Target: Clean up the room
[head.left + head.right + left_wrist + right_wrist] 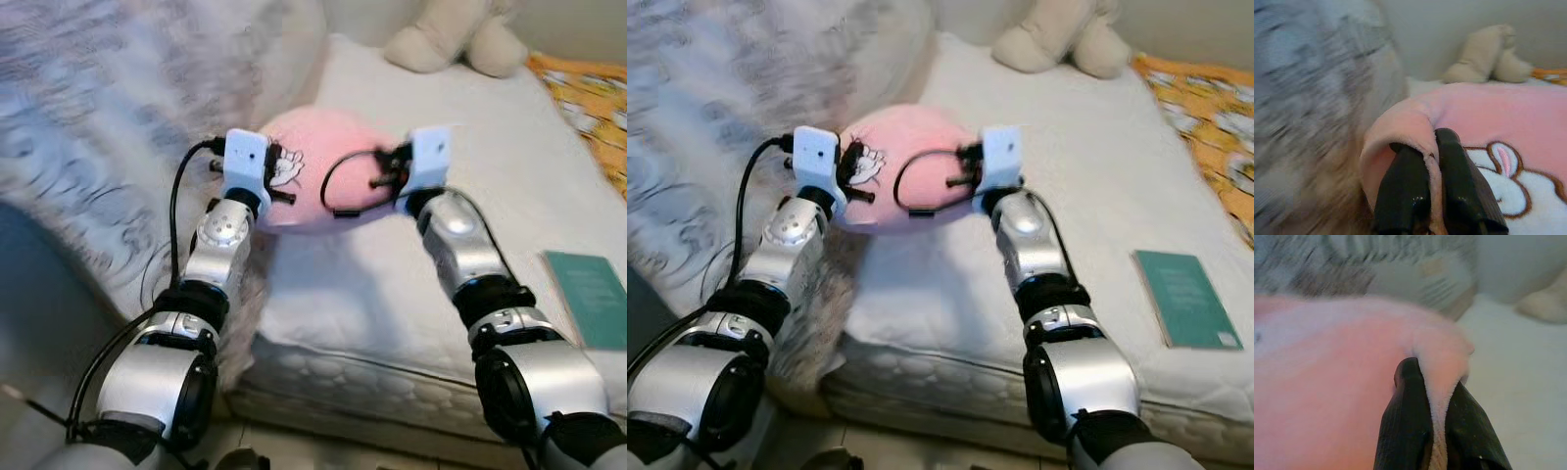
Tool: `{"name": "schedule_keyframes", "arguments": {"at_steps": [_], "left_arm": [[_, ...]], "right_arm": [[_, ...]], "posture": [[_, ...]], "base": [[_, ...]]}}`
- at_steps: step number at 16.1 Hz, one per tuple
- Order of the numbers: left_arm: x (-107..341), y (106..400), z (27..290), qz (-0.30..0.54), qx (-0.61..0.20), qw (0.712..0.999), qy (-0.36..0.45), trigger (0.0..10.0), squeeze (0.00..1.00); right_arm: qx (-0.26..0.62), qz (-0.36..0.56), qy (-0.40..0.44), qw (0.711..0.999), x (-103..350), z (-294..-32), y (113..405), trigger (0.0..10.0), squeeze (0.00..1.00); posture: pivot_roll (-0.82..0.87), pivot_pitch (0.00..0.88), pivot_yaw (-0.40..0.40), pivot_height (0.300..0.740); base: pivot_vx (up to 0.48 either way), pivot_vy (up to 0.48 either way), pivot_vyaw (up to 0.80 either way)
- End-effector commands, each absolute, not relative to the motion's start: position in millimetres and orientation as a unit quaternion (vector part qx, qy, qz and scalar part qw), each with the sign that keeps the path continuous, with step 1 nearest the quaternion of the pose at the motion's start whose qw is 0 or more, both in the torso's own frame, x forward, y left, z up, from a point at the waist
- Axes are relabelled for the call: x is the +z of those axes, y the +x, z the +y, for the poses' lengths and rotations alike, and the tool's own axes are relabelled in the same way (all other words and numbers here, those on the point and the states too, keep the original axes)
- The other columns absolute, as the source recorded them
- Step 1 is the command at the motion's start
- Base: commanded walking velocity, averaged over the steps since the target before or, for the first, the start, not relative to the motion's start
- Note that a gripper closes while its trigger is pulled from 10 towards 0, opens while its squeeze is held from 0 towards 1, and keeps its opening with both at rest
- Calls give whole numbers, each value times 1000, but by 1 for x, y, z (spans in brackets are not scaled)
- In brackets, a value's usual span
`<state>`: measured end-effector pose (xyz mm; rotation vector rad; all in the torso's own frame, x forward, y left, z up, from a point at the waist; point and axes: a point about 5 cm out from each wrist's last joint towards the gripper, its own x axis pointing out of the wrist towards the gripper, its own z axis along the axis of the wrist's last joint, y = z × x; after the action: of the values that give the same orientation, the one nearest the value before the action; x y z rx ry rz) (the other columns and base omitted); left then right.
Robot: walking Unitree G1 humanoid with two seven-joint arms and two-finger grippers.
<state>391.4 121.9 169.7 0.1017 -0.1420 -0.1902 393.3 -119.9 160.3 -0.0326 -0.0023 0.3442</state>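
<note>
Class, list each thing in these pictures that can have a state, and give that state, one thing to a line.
Pink pillow: held up above the bed, pinched at both sides.
Left gripper: shut on a fold of the pink pillow.
Right gripper: shut on the pillow's other edge.
Teal book: closed, lying flat on the mattress.
Beige plush toy: resting at the far end of the bed.
Grey blanket: bunched up beside the pillow.

Soft, even indoor light falls across the white quilted mattress (411, 294), with no glare and only faint shadows under the round pink plush cushion (318, 162). Both head views are smeared by motion, worst over the grey patterned blanket (88, 147) on the left. In the wrist views the blanket streaks badly, while the black fingers (1459, 186) stay fairly sharp.
</note>
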Motion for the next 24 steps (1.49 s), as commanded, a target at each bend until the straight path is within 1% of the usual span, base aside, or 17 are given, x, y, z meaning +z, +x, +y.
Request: {"name": "schedule_keyframes", "arguments": {"at_steps": [1, 2, 4, 6, 8, 10, 11, 12, 14, 17, 21, 24], "left_arm": [[183, 394, 122, -101, -76, 991, 51, 10000, 0], [183, 395, 120, -100, -74, 991, 52, 10000, 0], [178, 394, 116, -94, -83, 990, 65, 10000, 0], [179, 397, 116, -86, -81, 991, 64, 10000, 0], [188, 402, 114, -89, -70, 992, 56, 10000, 0], [197, 404, 111, -102, -66, 991, 48, 10000, 0], [198, 402, 107, -112, -78, 989, 47, 10000, 0], [202, 400, 104, -134, -84, 987, 33, 10000, 0], [203, 398, 102, -142, -87, 985, 37, 10000, 0], [199, 401, 102, -123, -83, 988, 46, 10000, 0], [190, 404, 104, -79, -71, 993, 47, 10000, 0], [186, 403, 103, -69, -73, 994, 44, 10000, 0]], "right_arm": [[157, 8, -26, 987, 154, -130, 393, 10000, 192], [162, 16, -37, 986, 153, -126, 393, 10000, 196], [172, 5, -55, 984, 163, -120, 398, 10000, 196], [169, -5, -73, 983, 171, -121, 401, 10000, 196], [147, -24, -97, 984, 183, -127, 406, 10000, 196], [137, -42, -100, 985, 194, -130, 409, 10000, 196], [125, -68, -100, 985, 200, -133, 408, 10000, 188], [101, -119, -98, 983, 212, -140, 406, 10000, 180], [87, -143, -94, 981, 218, -145, 405, 10000, 184], [71, -118, -97, 986, 213, -157, 407, 10000, 184], [69, -72, -93, 991, 194, -155, 406, 10000, 192], [73, -74, -96, 990, 193, -153, 405, 10000, 192]], "posture": [[91, 88, -66, 740], [90, 104, -64, 740], [79, 127, -63, 740], [66, 148, -66, 740], [38, 175, -64, 740], [29, 172, -67, 740], [27, 163, -64, 740], [20, 149, -58, 740], [10, 139, -49, 740], [1, 131, -46, 740], [-8, 138, -47, 740], [-14, 141, -45, 740]], "base": [[0, 0, 0], [0, 0, 0], [0, 0, 0], [0, 0, 0], [0, 0, 0], [0, 0, 0], [0, 0, 0], [0, 0, 0], [0, 0, 0], [0, 0, 0], [468, 0, 0], [467, 0, 0]]}}
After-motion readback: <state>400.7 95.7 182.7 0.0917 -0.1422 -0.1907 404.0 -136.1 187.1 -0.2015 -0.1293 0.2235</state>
